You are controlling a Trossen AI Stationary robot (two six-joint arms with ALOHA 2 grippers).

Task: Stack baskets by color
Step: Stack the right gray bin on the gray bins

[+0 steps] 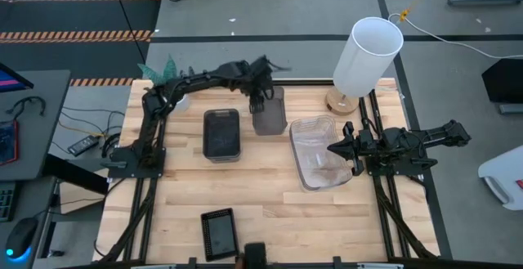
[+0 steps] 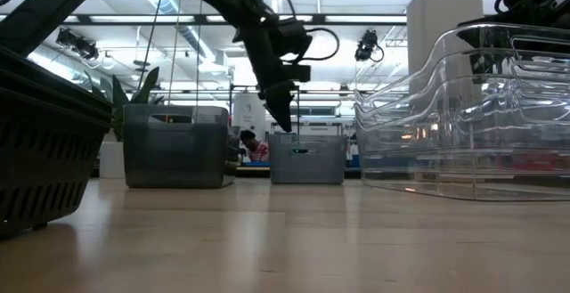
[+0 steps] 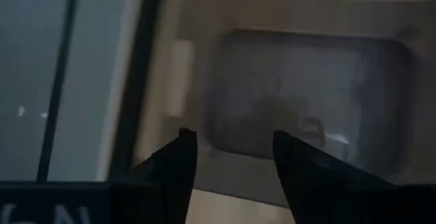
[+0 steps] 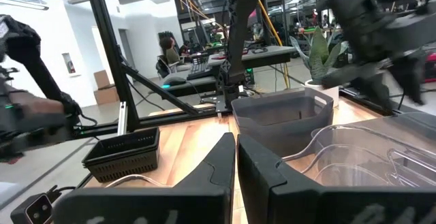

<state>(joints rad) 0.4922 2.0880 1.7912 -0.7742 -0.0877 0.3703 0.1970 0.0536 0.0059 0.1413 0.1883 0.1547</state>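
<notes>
A: Nearest, front edge of the bench (image 1: 270, 203): black mesh basket (image 1: 219, 233), lying alone.

B: Mid-bench?

A: Clear baskets (image 1: 315, 151) nested; right claw (image 1: 337, 147) clenched empty beside them. Grey stack (image 1: 221, 133) to their left.

B: Farthest?

A: Lone grey basket (image 1: 270, 114), left claw (image 1: 257, 101) released just above its rim. Step in hand, I judge: grey sorting. Next: grip that rim and carry it onto the grey stack.
</notes>
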